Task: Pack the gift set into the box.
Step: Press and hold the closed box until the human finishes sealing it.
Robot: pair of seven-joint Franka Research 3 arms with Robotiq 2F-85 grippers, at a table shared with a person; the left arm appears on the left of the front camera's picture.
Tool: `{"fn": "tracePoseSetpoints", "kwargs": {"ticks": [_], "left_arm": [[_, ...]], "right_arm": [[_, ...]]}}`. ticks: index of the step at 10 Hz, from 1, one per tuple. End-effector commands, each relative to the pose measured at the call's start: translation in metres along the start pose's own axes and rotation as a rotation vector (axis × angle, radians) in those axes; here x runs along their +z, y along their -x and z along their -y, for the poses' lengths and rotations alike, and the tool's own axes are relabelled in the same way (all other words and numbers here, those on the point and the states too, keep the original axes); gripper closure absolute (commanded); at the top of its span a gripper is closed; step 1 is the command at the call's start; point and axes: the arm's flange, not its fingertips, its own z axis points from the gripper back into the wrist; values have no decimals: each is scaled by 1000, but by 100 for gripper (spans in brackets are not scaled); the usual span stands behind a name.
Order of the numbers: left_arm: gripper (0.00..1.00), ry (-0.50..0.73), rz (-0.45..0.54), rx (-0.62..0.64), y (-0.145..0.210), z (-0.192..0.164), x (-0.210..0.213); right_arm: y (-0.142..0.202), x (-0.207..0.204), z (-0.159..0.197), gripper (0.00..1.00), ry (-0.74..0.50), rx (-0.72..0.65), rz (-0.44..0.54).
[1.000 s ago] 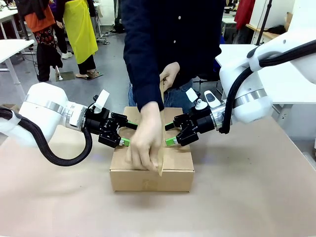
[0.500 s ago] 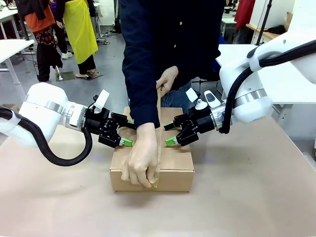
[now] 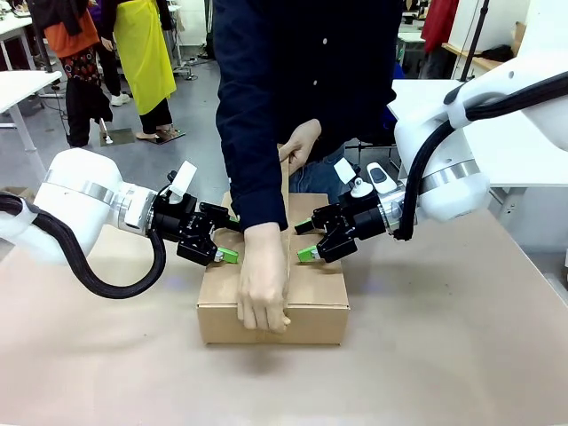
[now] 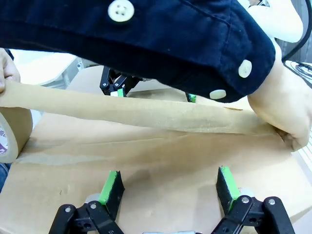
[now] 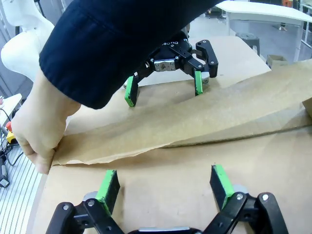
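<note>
Near hand point(image 3: 263, 288): the end of a strip of brown paper tape point(image 3: 286, 200) is pressed over the near edge of the closed brown corrugated cardboard box point(image 3: 272, 315), apparently to seal the flaps.
Left gripper point(image 3: 227, 238): fingers spread wide, nothing held; pads rested on the box top's left side, probably to steady it.
Right gripper point(image 3: 304, 240): likewise wide open and empty, on the right side.
Far hand point(image 3: 300, 144): the tape roll point(image 4: 12, 134) is held up so the strip is kept taut.
Gift set: presumably inside; not visible.
</note>
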Motion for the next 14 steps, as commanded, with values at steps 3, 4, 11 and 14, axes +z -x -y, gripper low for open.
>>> {"fn": "tracePoseSetpoints", "kwargs": {"ticks": [3, 4, 11, 14], "left_arm": [[0, 0, -1, 4, 2, 1, 0], [0, 0, -1, 4, 2, 1, 0], [0, 0, -1, 4, 2, 1, 0], [0, 0, -1, 4, 2, 1, 0]], "right_arm": [[4, -2, -2, 0, 10, 1, 7], [4, -2, -2, 0, 10, 1, 7], [4, -2, -2, 0, 10, 1, 7], [4, -2, -2, 0, 10, 1, 7]]}}
